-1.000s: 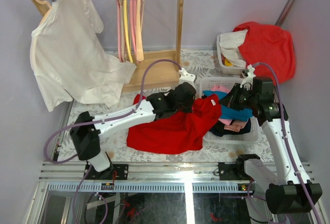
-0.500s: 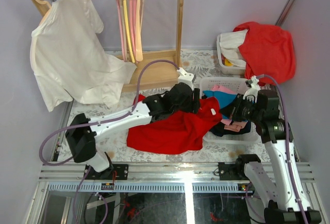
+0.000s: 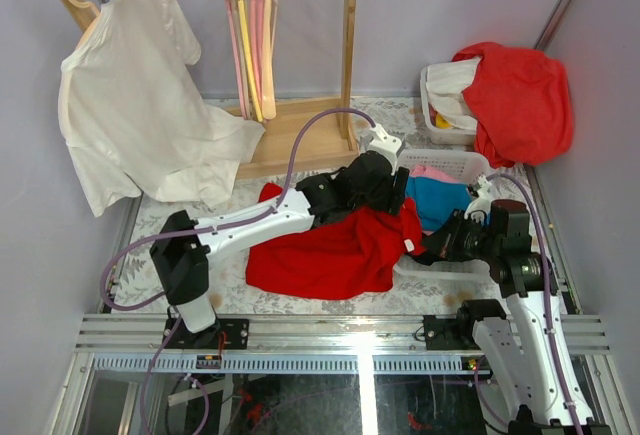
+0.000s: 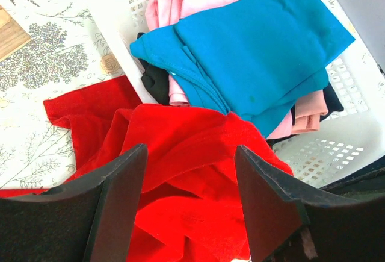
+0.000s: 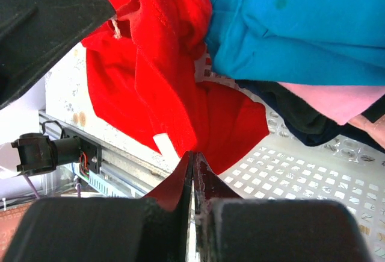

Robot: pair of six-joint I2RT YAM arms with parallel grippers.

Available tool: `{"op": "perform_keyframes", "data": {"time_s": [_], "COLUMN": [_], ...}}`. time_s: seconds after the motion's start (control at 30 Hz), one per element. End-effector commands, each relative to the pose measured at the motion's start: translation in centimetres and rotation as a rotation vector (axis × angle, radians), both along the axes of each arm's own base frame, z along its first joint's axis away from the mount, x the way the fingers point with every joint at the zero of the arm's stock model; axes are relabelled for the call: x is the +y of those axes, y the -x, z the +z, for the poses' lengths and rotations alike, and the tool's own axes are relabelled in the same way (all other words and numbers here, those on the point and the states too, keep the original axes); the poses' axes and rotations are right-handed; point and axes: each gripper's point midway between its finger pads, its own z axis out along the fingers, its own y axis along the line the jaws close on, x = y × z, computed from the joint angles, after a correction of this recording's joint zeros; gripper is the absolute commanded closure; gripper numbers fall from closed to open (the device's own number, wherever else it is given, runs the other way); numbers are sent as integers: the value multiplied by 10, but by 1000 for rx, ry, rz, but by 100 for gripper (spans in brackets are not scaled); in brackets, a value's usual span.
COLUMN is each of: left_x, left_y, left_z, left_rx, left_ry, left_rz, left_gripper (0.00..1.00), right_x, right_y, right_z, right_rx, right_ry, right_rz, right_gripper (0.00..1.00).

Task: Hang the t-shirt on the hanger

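Observation:
The red t-shirt (image 3: 320,255) lies crumpled on the table, its right edge draped over the rim of a white basket (image 3: 440,271). My right gripper (image 3: 430,246) is shut on that edge (image 5: 194,153), beside the small white label (image 5: 165,144). My left gripper (image 3: 388,198) hangs open just above the shirt (image 4: 186,129), nothing between its fingers (image 4: 189,150). The pale wooden hanger (image 3: 271,60) hangs on the rack at the back among pink and yellow ones, far from both grippers.
The basket (image 4: 355,123) holds blue (image 4: 264,51), pink and black clothes. A white t-shirt (image 3: 130,105) hangs at the left end of the wooden rack (image 3: 350,45). A bin with a bulky red-orange garment (image 3: 520,95) stands at the back right.
My left gripper has opened, let go of the red t-shirt and shifted right and back. My right gripper has drawn the shirt's edge toward the near side of the basket.

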Motion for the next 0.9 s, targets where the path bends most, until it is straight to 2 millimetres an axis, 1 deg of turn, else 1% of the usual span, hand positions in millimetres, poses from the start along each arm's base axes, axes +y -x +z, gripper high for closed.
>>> {"op": "perform_keyframes", "data": {"time_s": [0.0, 0.13, 0.2, 0.37, 0.47, 0.53, 0.6, 0.8, 0.87], "left_x": [6, 7, 9, 16, 16, 17, 13, 2, 1], "left_y": [1, 3, 6, 21, 25, 22, 19, 0, -7], "left_z": [3, -8, -9, 4, -1, -10, -14, -7, -8], "left_rx": [-32, -15, -9, -9, -2, -1, -9, -60, -75], "left_ry": [-19, -60, -58, -9, -23, -54, -65, -89, -121], "left_rz": [-41, -64, -75, -113, -139, -137, -145, -138, -133], "left_gripper": [40, 40, 40, 40, 40, 40, 40, 43, 44], "right_x": [8, 8, 8, 9, 10, 11, 11, 13, 14], "right_y": [6, 2, 1, -4, -8, -10, -13, -17, -18], "right_z": [6, 14, 17, 24, 30, 36, 40, 44, 46], "right_rx": [21, 5, -2, -19, -29, -40, -46, -50, -51], "right_ry": [-62, -58, -55, -55, -64, -67, -69, -78, -80], "right_rz": [19, 22, 24, 30, 38, 41, 42, 54, 57], "right_gripper": [100, 100, 100, 100, 100, 100, 100, 100, 100]}}
